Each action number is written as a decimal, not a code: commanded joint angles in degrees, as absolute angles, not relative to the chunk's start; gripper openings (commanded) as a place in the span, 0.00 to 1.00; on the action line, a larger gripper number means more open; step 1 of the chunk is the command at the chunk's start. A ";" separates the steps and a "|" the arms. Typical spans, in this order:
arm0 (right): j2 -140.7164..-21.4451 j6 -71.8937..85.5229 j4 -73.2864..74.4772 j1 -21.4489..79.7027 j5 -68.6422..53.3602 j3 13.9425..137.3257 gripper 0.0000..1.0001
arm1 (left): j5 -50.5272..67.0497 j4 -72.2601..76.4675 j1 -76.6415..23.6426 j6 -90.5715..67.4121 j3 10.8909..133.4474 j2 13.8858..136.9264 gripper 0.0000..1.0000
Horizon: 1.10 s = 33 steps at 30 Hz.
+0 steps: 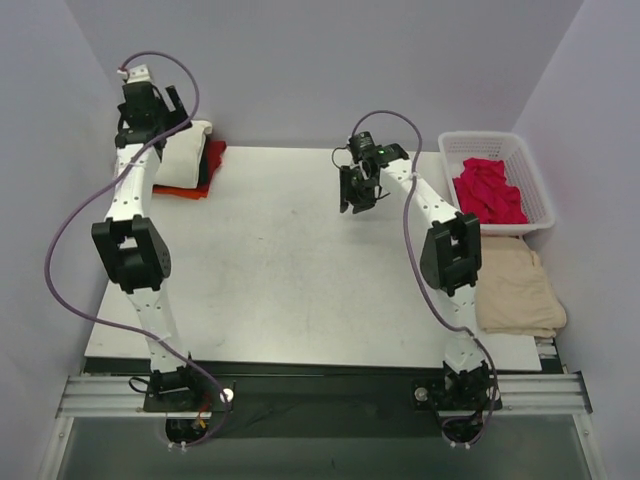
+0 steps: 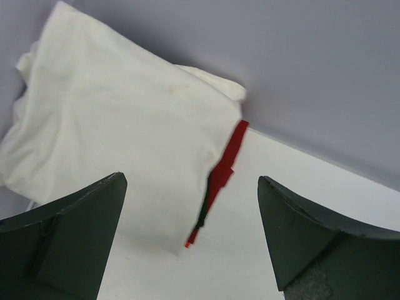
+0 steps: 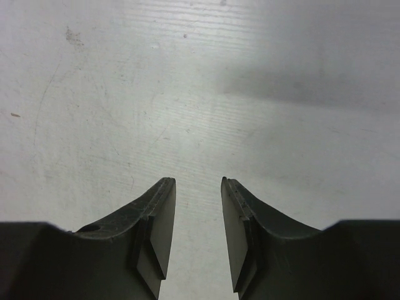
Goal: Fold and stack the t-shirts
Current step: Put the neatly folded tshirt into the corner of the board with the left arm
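My left claw [image 2: 190,181] is spread wide and holds nothing. Directly under and ahead of it lies the folded cream-white shirt [image 2: 119,119], topmost on the pile. An orange-red shirt [image 2: 232,147] and a thin sliver of black shirt [image 2: 209,194] peek out from below its edge, toward my right finger. From how things lie, I judge the stacking of this white pad is done and I am between shirts.

My right claw [image 3: 197,181] hangs over bare table [image 3: 125,94], its jaws a little apart with nothing between them. Off to its right sits the white basket [image 1: 535,175] with a crumpled crimson shirt [image 1: 488,190] inside. In front of it, toward my right base, a beige cloth [image 1: 515,290] lies on the table, and I take it for another shirt.

The next move, as I see it, calls for lifting my left claw clear without dragging the pile. My right claw should then swing right, reach down into the basket and pinch the crimson shirt near an edge, so it can be drawn out and spread flat in the middle.

Much is hard to read. My left arm covers most of the pile from above, so I cannot tell how squarely the layers sit. How many garments the basket holds is unclear. Whether the beige cloth is folded or only bunched, I cannot make out.
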<state>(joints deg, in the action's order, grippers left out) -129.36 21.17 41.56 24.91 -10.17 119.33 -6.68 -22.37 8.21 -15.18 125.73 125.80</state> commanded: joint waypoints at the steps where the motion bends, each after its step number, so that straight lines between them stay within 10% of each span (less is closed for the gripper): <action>1: -119.46 21.36 42.19 22.86 -5.19 116.47 0.36 | -2.56 -24.61 3.09 -13.62 120.43 117.61 0.97; 12: -101.36 20.13 37.18 17.85 3.87 97.41 0.37 | 0.45 -17.75 -8.69 -19.16 91.87 99.15 0.98; 33: -92.03 22.24 31.20 15.12 3.43 86.66 0.37 | -12.55 -19.25 -32.25 -19.95 79.89 94.66 0.97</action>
